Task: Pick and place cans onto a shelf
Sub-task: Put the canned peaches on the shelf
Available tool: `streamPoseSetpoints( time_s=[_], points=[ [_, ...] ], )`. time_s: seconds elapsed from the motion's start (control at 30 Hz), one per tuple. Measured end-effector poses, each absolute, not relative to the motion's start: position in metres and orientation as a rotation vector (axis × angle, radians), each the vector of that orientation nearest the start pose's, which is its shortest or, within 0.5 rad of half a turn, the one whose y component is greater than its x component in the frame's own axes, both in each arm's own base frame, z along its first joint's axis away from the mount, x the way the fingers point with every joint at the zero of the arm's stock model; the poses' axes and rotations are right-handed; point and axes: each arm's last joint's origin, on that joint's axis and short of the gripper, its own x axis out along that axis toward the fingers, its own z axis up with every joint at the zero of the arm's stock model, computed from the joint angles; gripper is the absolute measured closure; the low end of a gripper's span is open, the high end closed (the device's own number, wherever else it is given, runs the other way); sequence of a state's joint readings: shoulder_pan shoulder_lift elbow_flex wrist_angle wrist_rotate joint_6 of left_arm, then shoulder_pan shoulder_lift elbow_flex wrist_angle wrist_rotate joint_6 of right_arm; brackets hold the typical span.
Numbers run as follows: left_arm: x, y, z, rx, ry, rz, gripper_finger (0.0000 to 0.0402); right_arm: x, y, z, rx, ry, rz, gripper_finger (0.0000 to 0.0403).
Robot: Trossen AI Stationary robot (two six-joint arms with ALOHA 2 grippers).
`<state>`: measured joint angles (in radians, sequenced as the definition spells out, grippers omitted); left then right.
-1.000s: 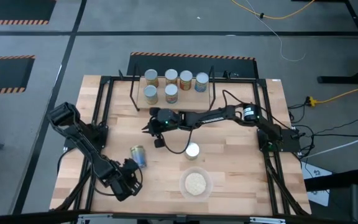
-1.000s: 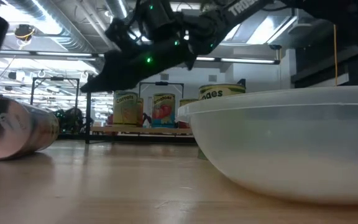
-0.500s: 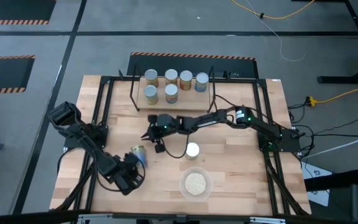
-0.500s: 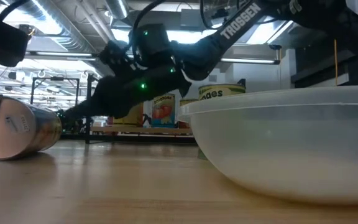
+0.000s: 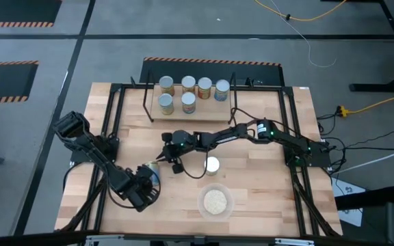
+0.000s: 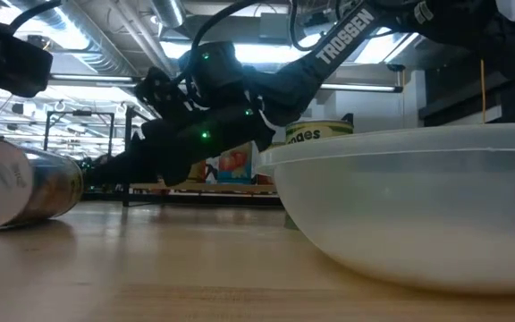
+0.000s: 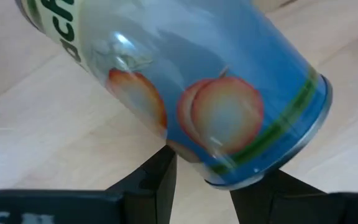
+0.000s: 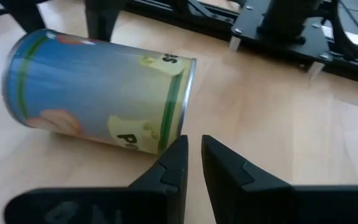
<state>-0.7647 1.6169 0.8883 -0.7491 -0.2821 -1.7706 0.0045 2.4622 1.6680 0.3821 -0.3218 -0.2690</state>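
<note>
A blue can with a peach label lies on its side on the tabletop at near left; it also shows in the low view. My left gripper is open, its fingers just short of the can's side, near one end. My right gripper is shut, with its tips low over the table at the can's silver rim. A second can stands upright near the middle. Several cans stand on the shelf at the far side. My left gripper's fingers stand close under the lying can's blue wall; I cannot tell whether they touch it. My right gripper's shut fingertips come slanting down from the table's right side beside the can's rimmed end; I cannot tell whether they touch it.
A clear bowl of pale grains stands near the front edge, right of the lying can, and fills the right of the low view. Black frame rails run along the table's left and right sides.
My right gripper has come down and toward the table's near left, from in front of the shelf to the lying can's end. My left gripper has moved toward the far edge, up to the same can. The can lies where it was.
</note>
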Motion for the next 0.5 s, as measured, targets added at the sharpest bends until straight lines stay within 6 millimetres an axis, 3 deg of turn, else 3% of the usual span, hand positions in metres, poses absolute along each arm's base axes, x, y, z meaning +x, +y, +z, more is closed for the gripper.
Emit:
streamPoseSetpoints(
  time_s=[0.5],
  points=[
    [0.1954, -0.1772, 0.1536, -0.761, 1.138, 0.748, 0.0276, 0.5291, 0.0221, 0.106, -0.127, 0.291, 0.417, 0.035]
  ],
)
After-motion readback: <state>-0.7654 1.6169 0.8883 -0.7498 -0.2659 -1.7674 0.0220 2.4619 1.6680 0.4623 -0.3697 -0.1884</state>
